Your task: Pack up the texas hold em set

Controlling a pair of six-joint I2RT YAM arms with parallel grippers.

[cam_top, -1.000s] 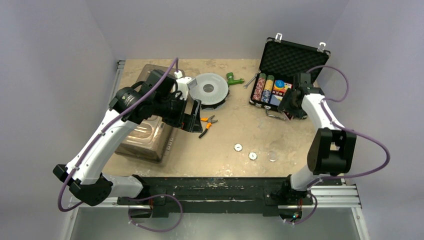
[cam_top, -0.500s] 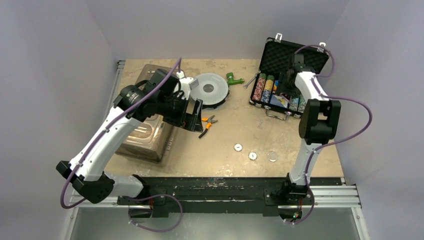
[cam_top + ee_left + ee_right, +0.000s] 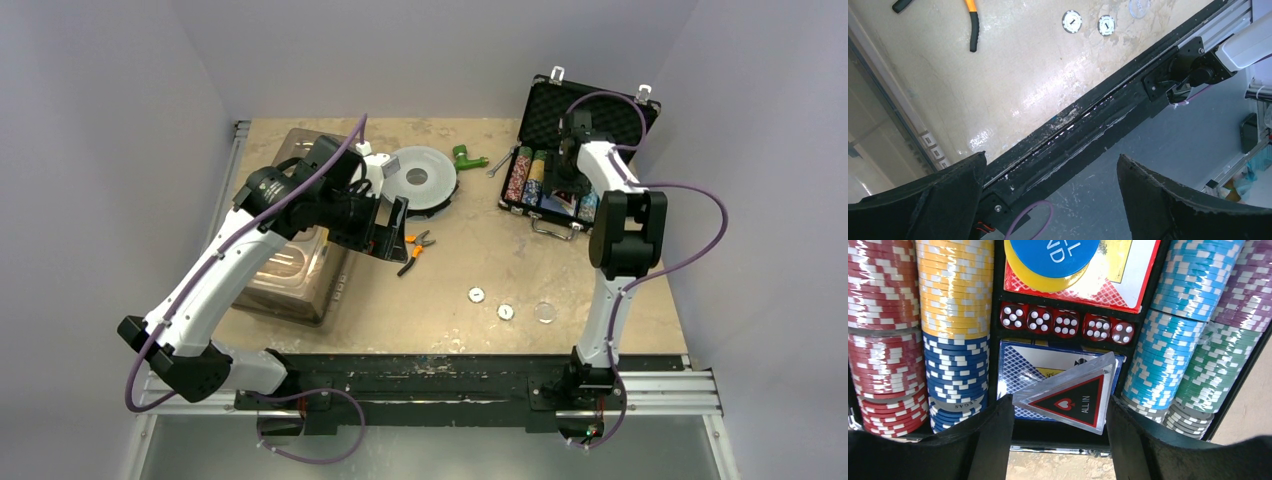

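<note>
Grey walls close in a tan surface (image 3: 480, 270), and at its far right corner the black case (image 3: 590, 112) lies open with its foam lid upright. We find the right jaws directly above the tray, pinching the clear triangular button (image 3: 1068, 399) by two opposite edges so that its printed face stays level. It hangs over the blue card deck (image 3: 1030, 360), just beside the row of dice (image 3: 1065, 322) and between the chip rows (image 3: 955, 315). We judge this centre slot to be its place, so the next move calls for a short descent and a release. The left jaws are spread wide and empty, held above the surface beside the clear bin (image 3: 290, 270), well apart from the case, which leaves the right arm room. Two round buttons (image 3: 476, 294) and a clear disc (image 3: 545, 312) lie near the front edge, not yet packed
</note>
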